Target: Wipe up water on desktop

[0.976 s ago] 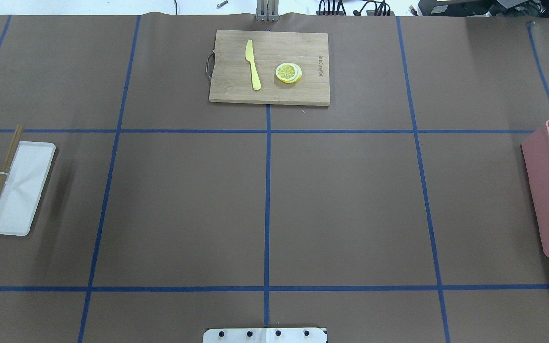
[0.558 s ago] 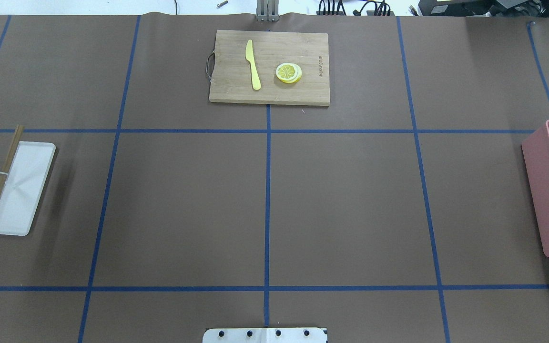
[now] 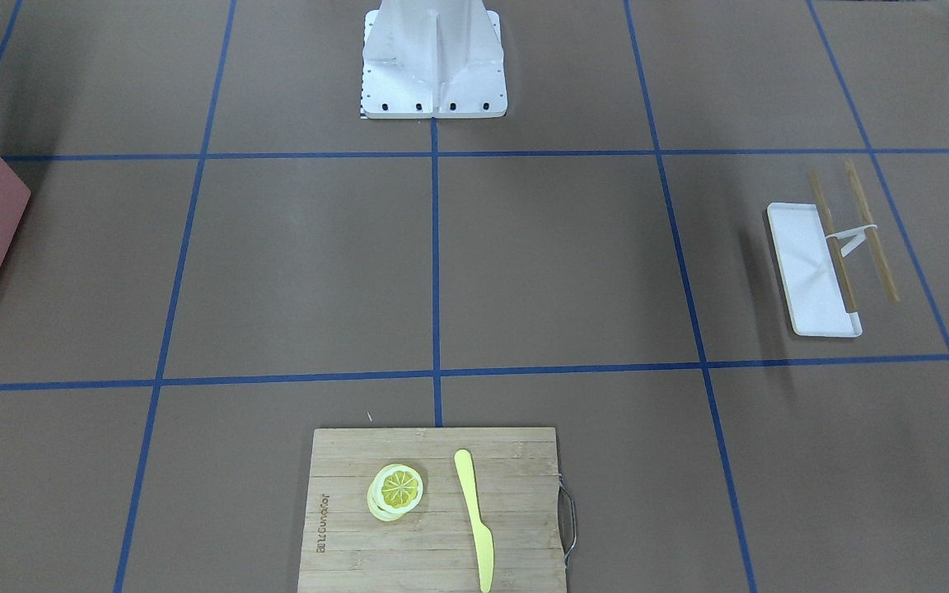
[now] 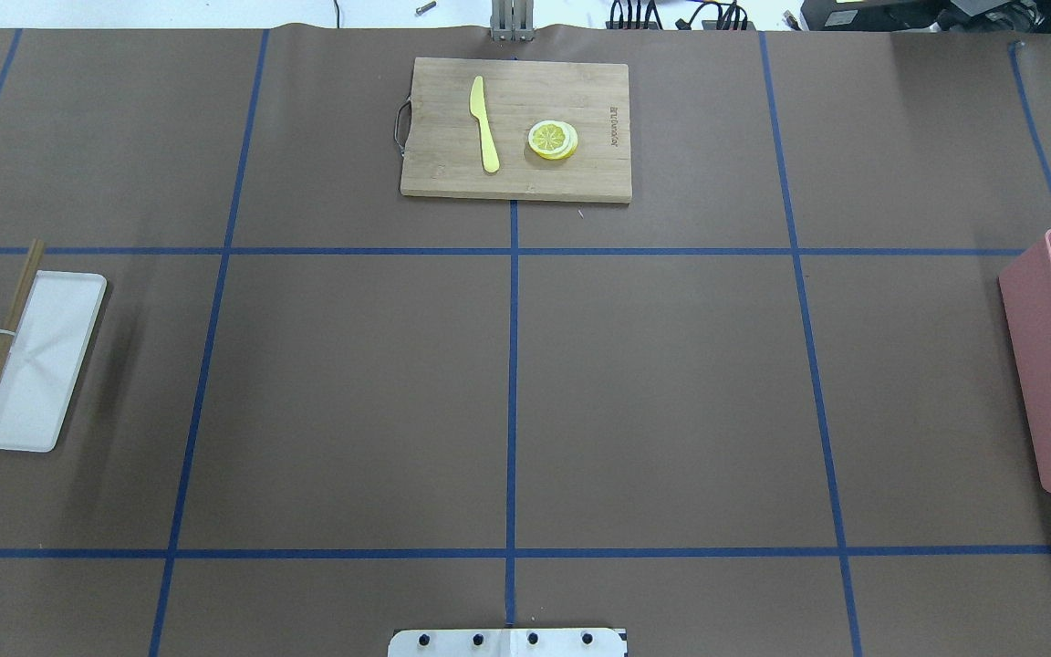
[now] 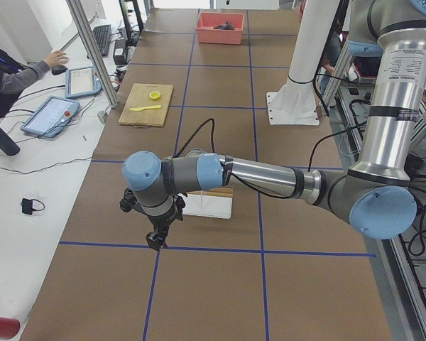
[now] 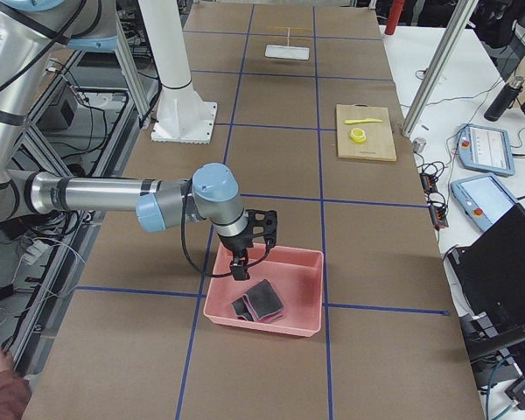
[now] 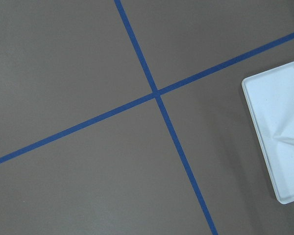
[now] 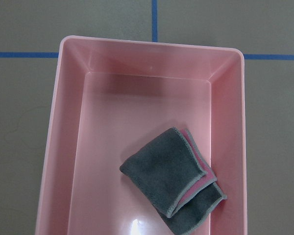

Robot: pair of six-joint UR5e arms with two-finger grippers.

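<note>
Facing camera: the taped brown desktop point(image 3: 301, 263) spans the view, a bamboo cutting board point(image 3: 524, 511) on it. Left-end camera: the left gripper point(image 5: 154, 241) hangs beside a white tray point(image 5: 213, 207), finger state unreadable. Right-end camera: the right gripper point(image 6: 238, 269) hangs over a pink bin point(image 6: 271, 324) holding a grey cloth point(image 6: 262, 300), fingers unreadable too.

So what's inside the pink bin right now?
One folded grey cloth with a pink layer showing at its edge, lying near one side wall of the pink bin. Nothing else shows on its floor. The patch under the cloth is covered.
</note>
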